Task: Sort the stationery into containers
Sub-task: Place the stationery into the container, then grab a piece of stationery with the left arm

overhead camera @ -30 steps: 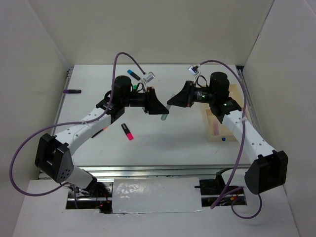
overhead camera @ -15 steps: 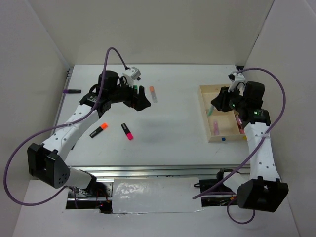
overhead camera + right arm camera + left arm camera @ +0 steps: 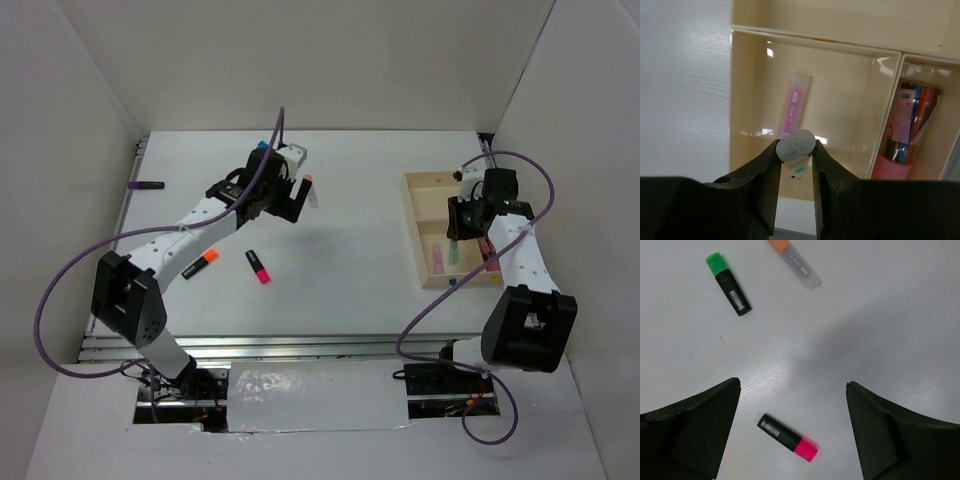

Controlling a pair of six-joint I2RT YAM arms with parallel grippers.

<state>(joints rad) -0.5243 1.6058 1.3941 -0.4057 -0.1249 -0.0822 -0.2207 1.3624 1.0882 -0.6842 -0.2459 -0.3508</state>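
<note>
One pale pen (image 3: 796,146) with a green tip is pinched in the right gripper (image 3: 796,152), hanging over the tray (image 3: 815,42) compartment that holds a pink highlighter (image 3: 794,105). Placing is the step in hand; the next move is probably to lower and let go. The right arm reaches out, wrist pointing down. The left gripper (image 3: 792,385) hovers spread above a pink-ended marker (image 3: 788,438).
</note>
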